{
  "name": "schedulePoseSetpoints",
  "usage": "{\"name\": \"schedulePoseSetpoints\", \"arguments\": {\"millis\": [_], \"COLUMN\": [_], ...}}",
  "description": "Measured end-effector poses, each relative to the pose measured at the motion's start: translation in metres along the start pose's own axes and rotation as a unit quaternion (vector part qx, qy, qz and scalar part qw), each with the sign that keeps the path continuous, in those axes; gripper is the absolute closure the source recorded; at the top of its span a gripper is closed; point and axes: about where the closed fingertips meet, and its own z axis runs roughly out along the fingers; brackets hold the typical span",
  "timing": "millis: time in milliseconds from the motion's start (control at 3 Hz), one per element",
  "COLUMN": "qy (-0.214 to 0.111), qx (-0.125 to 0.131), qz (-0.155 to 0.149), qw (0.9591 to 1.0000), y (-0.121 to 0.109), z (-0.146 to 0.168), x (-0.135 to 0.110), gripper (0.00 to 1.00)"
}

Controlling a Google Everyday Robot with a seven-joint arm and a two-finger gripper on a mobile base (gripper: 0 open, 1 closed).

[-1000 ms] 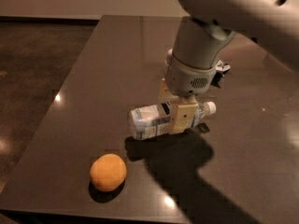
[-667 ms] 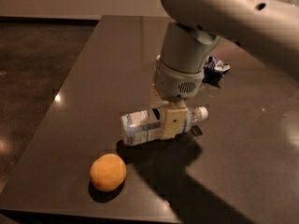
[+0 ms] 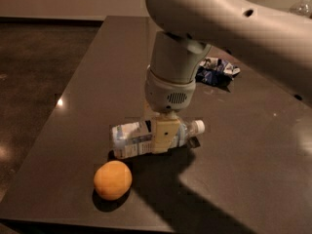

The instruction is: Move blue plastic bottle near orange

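Two-finger gripper [image 3: 163, 136] low over front of dark table [image 3: 73, 106], opening at middle of small clear plastic bottle with pale blue-and-white label [image 3: 127, 139]. Bottle lies sideways, white cap [image 3: 197, 126] pointing right. Round orange fruit [image 3: 112, 180] near bottle's label end, apart. Crumpled blue-and-white snack bag [image 3: 217, 71] well behind.

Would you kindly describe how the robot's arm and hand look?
The arm is a thick, smooth off-white shell with small dark holes; its round wrist has a vent grille. The hand, at the blue plastic bottle low over the table, has blocky cream fingers.
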Motion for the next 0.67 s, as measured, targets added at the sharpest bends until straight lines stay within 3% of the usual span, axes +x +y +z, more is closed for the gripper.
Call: {"name": "schedulePoseSetpoints", "arguments": {"millis": [667], "qy": [-0.009], "qx": [0.006], "qz": [0.039], "qw": [0.9992], "y": [-0.0037], "z": [0.0088], "x": [0.0008], "gripper": [0.28]}}
